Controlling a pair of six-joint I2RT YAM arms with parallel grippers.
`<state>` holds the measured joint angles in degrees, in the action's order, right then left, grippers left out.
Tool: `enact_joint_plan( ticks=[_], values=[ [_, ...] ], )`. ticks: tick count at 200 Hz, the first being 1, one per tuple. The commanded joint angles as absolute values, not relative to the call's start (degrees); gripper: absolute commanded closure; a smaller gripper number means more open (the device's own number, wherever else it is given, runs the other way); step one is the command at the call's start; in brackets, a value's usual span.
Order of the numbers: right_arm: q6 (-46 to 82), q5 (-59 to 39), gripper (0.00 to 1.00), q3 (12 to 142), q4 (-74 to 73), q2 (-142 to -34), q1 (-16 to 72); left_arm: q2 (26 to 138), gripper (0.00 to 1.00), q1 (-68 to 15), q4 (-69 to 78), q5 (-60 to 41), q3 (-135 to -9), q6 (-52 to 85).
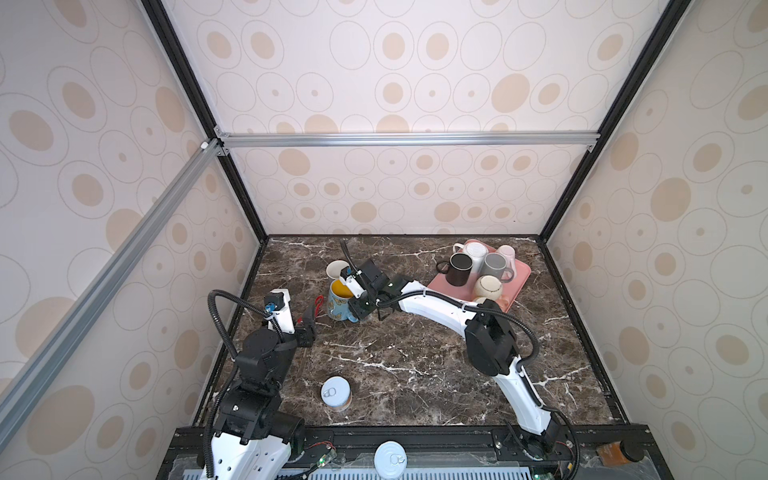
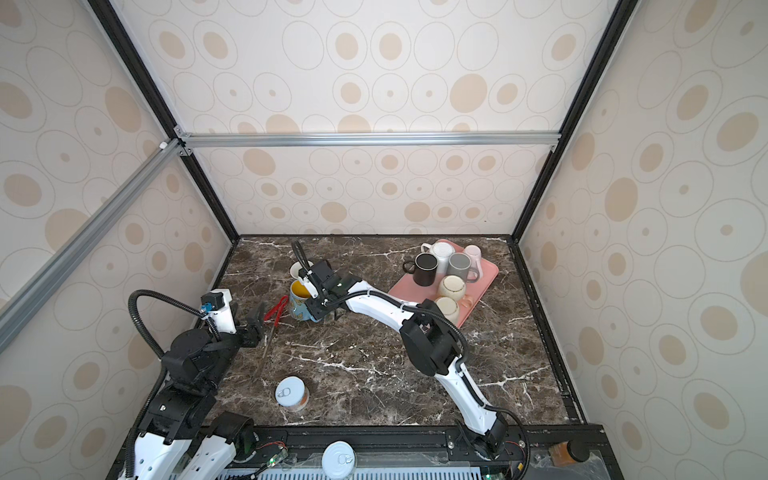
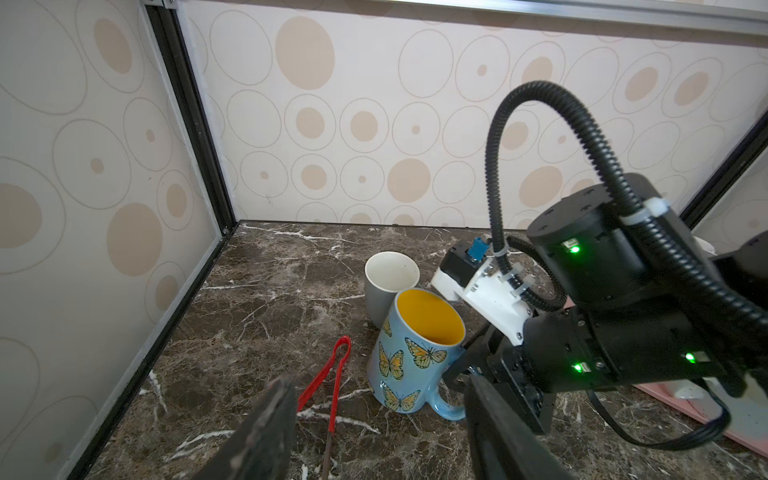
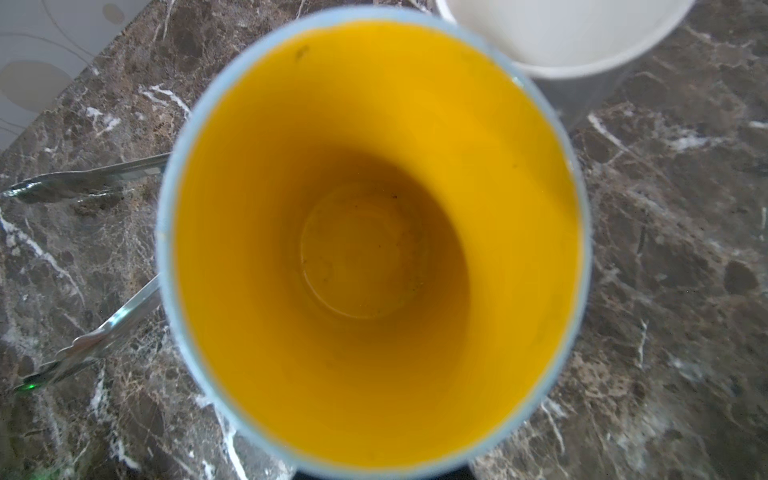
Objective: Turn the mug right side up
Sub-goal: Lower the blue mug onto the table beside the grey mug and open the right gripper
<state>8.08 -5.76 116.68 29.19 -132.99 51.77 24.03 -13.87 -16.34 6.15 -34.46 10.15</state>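
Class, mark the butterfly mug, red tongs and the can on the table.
butterfly mug (image 3: 409, 361): left wrist view, painted side
red tongs (image 3: 340, 376): left wrist view, handle
can (image 1: 336, 392): in a top view, lid

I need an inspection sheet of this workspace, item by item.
Surface: marble table, no spill seen.
Job's things: mug mouth up, slightly tilted, next to the cup.
Clutter: cup, tongs, can, loaded tray.
Pincers: left pincer open, apart from the mug; right pincer at the mug's handle side, seemingly closed on it.
Cables: hoses arch over both arms, snagging nothing.
Surroundings: dotted walls, metal frame; nothing else seen.
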Motion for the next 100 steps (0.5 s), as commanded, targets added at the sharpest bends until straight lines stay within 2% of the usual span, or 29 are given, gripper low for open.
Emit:
enact_joint_plan(
  ticks=[1, 55, 100],
  values=[
    [5.4, -3.6, 1.00, 123.2, 27.8, -133.6, 52.9, 23.3, 0.35, -13.4, -17.8, 6.6, -36.5, 8.2],
    [5.9, 2.5, 0.99, 131.2, 33.5, -139.0, 53.4, 22.9, 0.33, -13.4, -18.9, 7.3, -36.6, 7.1],
    [6.8, 1.5, 0.71, 133.9, 33.8, -140.7, 53.4, 23.0, 0.32, -13.4, -19.1, 7.2, -36.9, 7.0]
  ],
)
